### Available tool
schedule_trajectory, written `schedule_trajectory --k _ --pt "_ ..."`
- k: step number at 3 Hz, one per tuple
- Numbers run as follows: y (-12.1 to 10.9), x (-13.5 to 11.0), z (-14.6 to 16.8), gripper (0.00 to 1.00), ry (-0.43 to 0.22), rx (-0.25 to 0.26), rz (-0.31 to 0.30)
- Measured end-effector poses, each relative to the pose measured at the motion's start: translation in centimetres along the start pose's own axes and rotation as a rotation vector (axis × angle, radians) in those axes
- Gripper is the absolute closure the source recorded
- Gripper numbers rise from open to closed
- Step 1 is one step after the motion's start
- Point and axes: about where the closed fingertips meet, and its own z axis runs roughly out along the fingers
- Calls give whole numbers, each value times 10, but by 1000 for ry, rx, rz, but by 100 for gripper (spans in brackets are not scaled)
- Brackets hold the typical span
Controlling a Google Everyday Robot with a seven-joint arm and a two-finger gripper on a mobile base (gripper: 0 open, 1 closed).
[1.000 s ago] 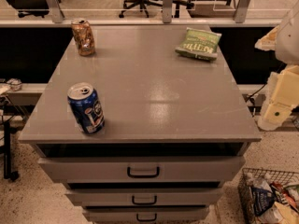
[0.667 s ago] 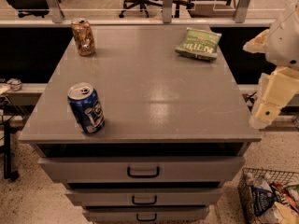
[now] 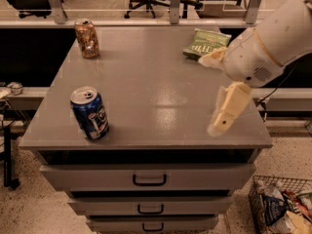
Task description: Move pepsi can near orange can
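The pepsi can (image 3: 89, 113), dark blue with a silver top, stands upright near the front left corner of the grey cabinet top (image 3: 146, 82). The orange can (image 3: 87, 38), coppery and mottled, stands upright at the back left corner, well apart from the pepsi can. My gripper (image 3: 210, 94) hangs over the right side of the cabinet top, far to the right of both cans. Its pale fingers (image 3: 227, 109) are spread apart and hold nothing. The white arm (image 3: 273, 38) comes in from the upper right.
A green snack bag (image 3: 206, 42) lies at the back right of the top, just behind my gripper. Drawers with dark handles (image 3: 149, 180) are below. A wire basket of packets (image 3: 282, 206) stands on the floor at the lower right. Office chairs stand behind a rail.
My arm and gripper have moved left from beyond the right edge to over the right part of the cabinet top. The cans and the bag have not moved.
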Motion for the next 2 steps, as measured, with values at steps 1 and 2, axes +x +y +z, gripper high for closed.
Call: schedule_trajectory --k 1,2 --pt "1 -40 33 0 -175 -27 -22" --pt "-4 -74 70 0 -317 -50 2"
